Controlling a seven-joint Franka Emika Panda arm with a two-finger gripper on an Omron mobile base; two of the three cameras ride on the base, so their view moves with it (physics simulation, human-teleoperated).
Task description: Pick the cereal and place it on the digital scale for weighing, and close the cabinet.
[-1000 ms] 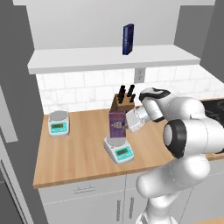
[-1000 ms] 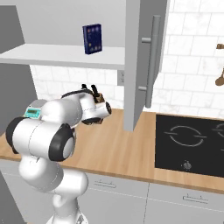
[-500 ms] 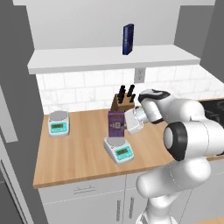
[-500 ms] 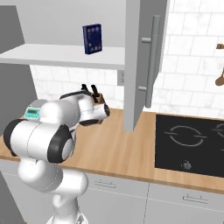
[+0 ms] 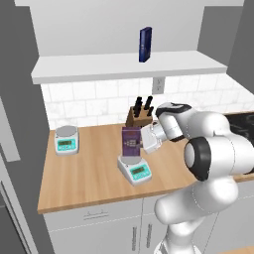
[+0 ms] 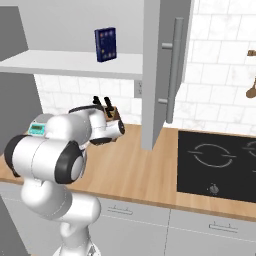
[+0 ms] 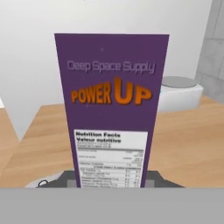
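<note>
Left base view puts the cereal (image 5: 131, 142) upright over the platter of the askew digital scale (image 5: 135, 169) at about 6 o'clock from the knife block (image 5: 138, 113), with the gripper (image 5: 145, 142) clenched on the box's right side. Hand view shows the purple box (image 7: 111, 109) filling the centre, the twin scale (image 7: 179, 91) at 2 o'clock behind it. Judging from this, placing is nearly done: release is left, and the cabinet (image 6: 166, 70) door stands open, not yet closed, the dark blue box (image 6: 105, 44) on its shelf.
</note>
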